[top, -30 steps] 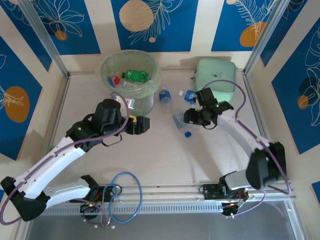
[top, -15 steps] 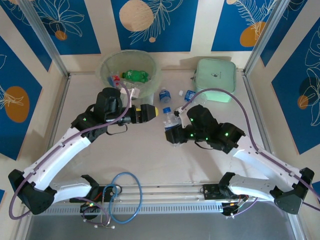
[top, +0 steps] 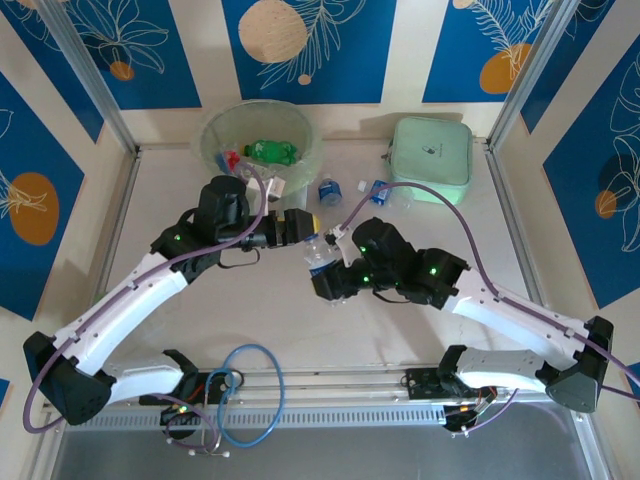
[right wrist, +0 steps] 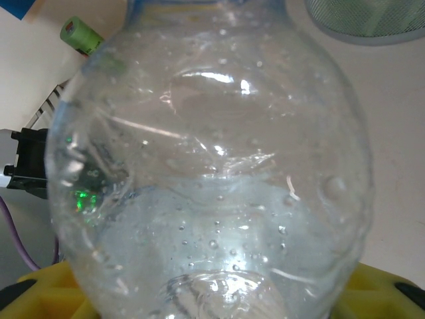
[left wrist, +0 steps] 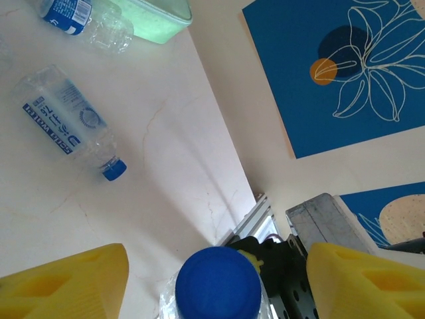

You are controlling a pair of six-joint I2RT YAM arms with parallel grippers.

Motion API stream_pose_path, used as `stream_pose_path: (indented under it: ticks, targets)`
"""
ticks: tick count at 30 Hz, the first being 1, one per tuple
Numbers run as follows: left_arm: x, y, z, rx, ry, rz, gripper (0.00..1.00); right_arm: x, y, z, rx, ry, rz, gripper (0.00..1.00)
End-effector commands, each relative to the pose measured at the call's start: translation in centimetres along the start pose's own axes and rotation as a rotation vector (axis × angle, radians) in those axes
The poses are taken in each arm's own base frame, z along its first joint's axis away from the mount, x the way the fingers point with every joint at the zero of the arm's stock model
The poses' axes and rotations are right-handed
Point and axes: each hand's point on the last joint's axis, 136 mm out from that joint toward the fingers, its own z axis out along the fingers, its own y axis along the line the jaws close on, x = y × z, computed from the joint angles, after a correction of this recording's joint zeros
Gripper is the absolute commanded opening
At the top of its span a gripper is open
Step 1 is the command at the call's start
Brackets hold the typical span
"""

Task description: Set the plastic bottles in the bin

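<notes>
My right gripper [top: 325, 272] is shut on a clear plastic bottle [top: 318, 250] and holds it above the table's middle. Its wet, rounded body [right wrist: 212, 166] looms close in the right wrist view, with yellow pads [right wrist: 53, 292] under it. My left gripper [top: 303, 226] stands open around the bottle's blue cap [left wrist: 218, 284], and its yellow fingers [left wrist: 66, 282] are clear of the cap on both sides. The pale green bin [top: 225, 118] stands at the back left with a green bottle [top: 270, 152] and others inside. Two more bottles [top: 330, 190] [top: 380, 190] lie near the back.
A mint green square case [top: 432, 160] sits at the back right, beside the loose bottles. In the left wrist view one labelled bottle [left wrist: 70, 119] lies on the table and another [left wrist: 80, 16] rests against the case [left wrist: 159, 13]. Metal frame rails border the table.
The right arm carried the bottle left and toward the table's middle, up to the left gripper. The left gripper shifted right, and the cap now sits between its fingers.
</notes>
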Motion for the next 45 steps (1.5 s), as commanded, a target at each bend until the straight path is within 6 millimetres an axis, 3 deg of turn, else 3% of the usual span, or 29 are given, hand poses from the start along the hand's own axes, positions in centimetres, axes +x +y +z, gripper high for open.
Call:
stream_pose_path:
  ticks: [1, 8, 16, 24, 33, 35, 39, 45]
  targets:
    - [0.1, 0.2, 0.2, 0.015, 0.01, -0.007, 0.68, -1.7, 1.7, -0.7, -0.061, -0.052, -0.006, 0.52]
    - [0.4, 0.5, 0.4, 0.014, 0.014, -0.025, 0.59, -1.8, 1.7, -0.9, -0.062, -0.065, -0.002, 0.52]
    - [0.6, 0.0, 0.6, 0.054, 0.03, -0.044, 0.37, -2.0, 2.0, -1.0, -0.071, -0.066, -0.002, 0.52]
    - [0.9, 0.0, 0.9, 0.058, 0.05, -0.049, 0.41, -2.1, 2.2, -1.1, -0.066, -0.072, -0.007, 0.52]
    - [0.8, 0.0, 0.8, 0.058, 0.047, -0.054, 0.13, -2.5, 2.3, -1.6, -0.06, -0.095, -0.006, 0.53]
    - [0.7, -0.3, 0.7, 0.068, 0.046, -0.048, 0.09, -2.6, 2.1, -2.0, -0.044, -0.107, -0.003, 0.58]
    - [-0.2, -1.0, 0.1, 0.071, 0.02, -0.023, 0.0, -2.7, 1.2, -3.2, 0.005, -0.148, 0.01, 0.81]
    - [-5.0, -3.2, -3.0, 0.099, -0.127, -0.007, 0.0, -2.0, -1.6, -7.2, 0.117, -0.271, 0.077, 0.91]
